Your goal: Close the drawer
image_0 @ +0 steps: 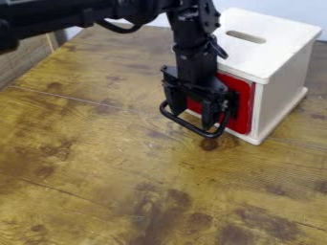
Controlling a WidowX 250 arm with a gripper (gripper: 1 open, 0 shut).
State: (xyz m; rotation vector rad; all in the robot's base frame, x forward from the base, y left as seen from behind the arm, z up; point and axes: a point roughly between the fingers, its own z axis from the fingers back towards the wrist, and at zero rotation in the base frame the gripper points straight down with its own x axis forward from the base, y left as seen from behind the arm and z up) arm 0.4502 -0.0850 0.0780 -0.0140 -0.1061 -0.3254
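Drawer [239, 103], as we judge, is already pushed fully or almost fully inside the white cabinet [271, 40], and our hand [205, 107], opened wide and gripping nothing we can see, perhaps must only move away.

We are seeing a wooden tabletop [102, 163] that is showing a brown grain with dark, blotchy knots and a faintly glossy, worn-looking finish. We are looking at a white cabinet [276, 57] whose panels are appearing smooth and nearly matt, like painted board or plastic. We are finding the drawer's red front [242, 105] flat and smooth, its black loop handle [192, 122] looking smooth with a slight sheen. We are noticing the arm [76, 13] wearing a dark, mostly matt surface.
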